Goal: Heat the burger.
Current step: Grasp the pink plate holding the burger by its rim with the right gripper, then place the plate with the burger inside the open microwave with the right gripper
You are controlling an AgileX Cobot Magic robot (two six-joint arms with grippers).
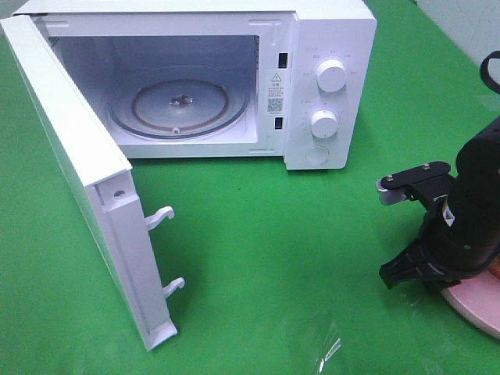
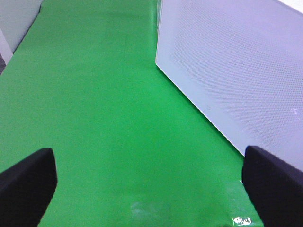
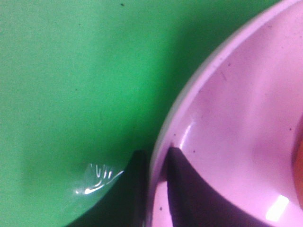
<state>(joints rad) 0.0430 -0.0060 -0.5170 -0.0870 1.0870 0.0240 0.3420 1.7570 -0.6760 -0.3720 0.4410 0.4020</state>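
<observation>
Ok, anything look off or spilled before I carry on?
Nothing looks spilled or damaged. The only oddity is a shiny crinkled patch on the green cloth in front of the microwave, perhaps tape or clear film.

This is looking like a robot lab staged as a kitchen: a green cloth [image 1: 258,258] is lying under everything, a white microwave [image 1: 336,47] is standing on it with its door [image 1: 62,133] hanging open, and a black robot arm [image 1: 473,203] is leaning over a pink plate [image 1: 478,311].
</observation>
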